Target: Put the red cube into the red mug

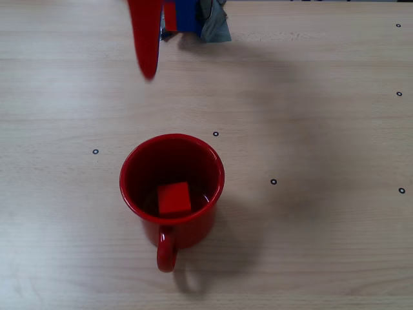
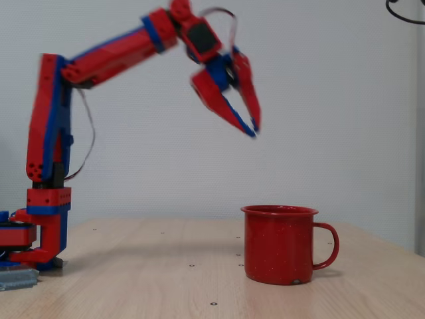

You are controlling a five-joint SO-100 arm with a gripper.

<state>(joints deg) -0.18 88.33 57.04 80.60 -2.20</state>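
Red cube [image 1: 174, 197] lies flat on the bottom of the red mug [image 1: 129, 169] (job apparently done), while the gripper [image 2: 247, 118] hangs high above, holding nothing; whether it is open is unclear.

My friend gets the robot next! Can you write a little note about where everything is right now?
Claw: raised high above the wooden table, left of the mug in the side fixed view, holding nothing; whether it is open is unclear.
Small matte red cube: lying on the bottom inside the glossy red enamel mug, which stands upright.
Done: cube is in the mug.
Left: nothing for the cube.
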